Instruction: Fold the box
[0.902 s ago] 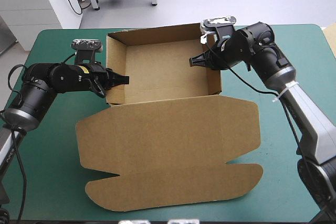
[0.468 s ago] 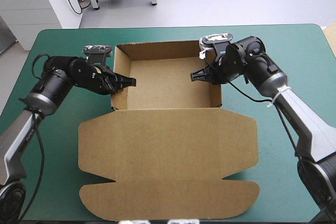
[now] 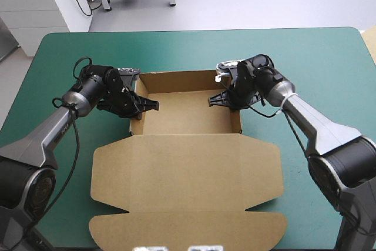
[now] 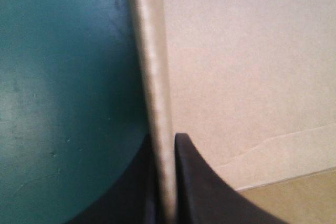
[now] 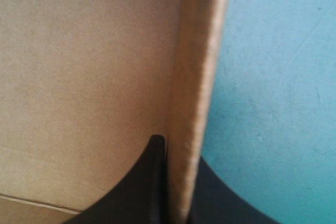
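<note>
- Brown cardboard box, an open tray with lid flat, sits mid-way across the worktop with its teal-green cover.
- Left gripper's black fingers pinch its left wall.
- Right gripper's fingers seemingly clamp the right wall.

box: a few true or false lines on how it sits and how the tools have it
1. The box is an open tray, its lid flat on the table toward the near edge. True.
2. The left tool is open and apart from the box. False: it is shut on the left wall, one finger on each side.
3. The right tool is shut on the right wall. True.
4. Both tools hold the far wall. False: they hold opposite side walls.
</note>
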